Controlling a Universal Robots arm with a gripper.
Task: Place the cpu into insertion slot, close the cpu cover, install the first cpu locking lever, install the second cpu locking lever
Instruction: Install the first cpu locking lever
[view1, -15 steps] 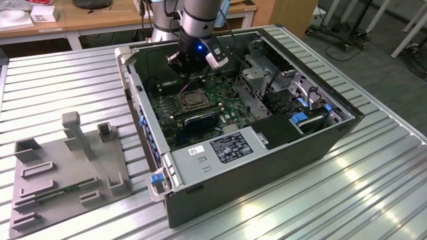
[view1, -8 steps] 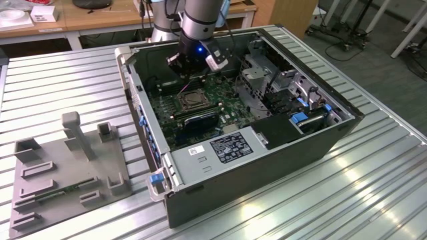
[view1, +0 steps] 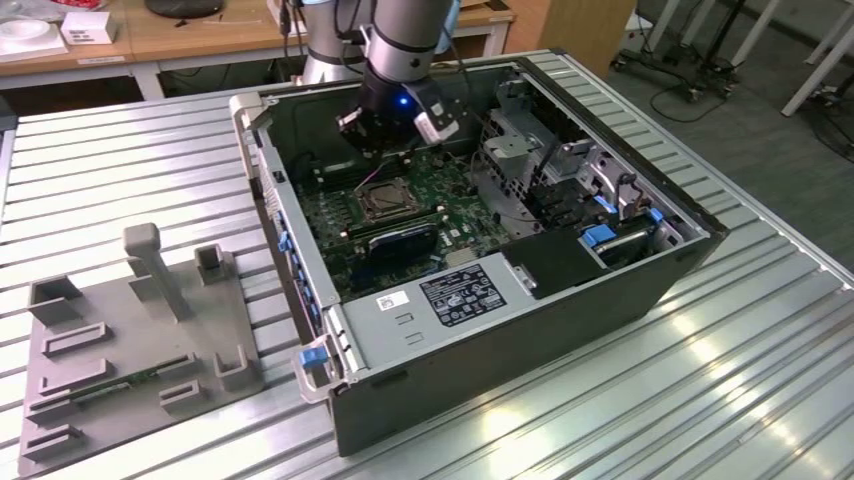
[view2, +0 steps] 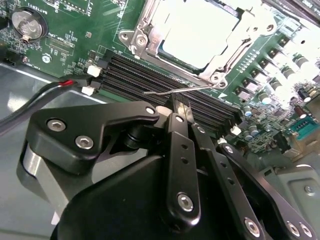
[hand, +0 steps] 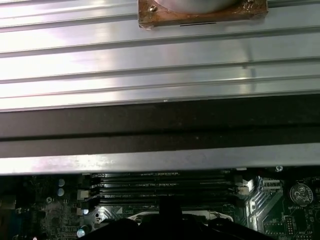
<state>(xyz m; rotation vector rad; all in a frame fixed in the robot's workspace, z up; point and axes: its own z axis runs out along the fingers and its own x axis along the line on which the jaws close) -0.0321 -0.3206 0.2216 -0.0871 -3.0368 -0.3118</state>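
Inside the open computer case on the slatted metal table, the gripper hangs just above the green motherboard, close beside the insertion slot and slightly farther back in the case than it in the exterior view. The cpu lies flat in the insertion slot, its pale metal top showing through the square window of the cpu cover, which is folded down flat over it. Between the insertion slot and the gripper run the long black memory slots. A thin wire locking lever stretches along the slot's edge on that same side, its free end reaching out over the memory slots. The gripper's jaws look drawn together with no gap showing, and their tip sits right at this lever, just beside the insertion slot. Whether it touches the wire cannot be told, and the cpu itself lies apart from the gripper, beyond the lever.
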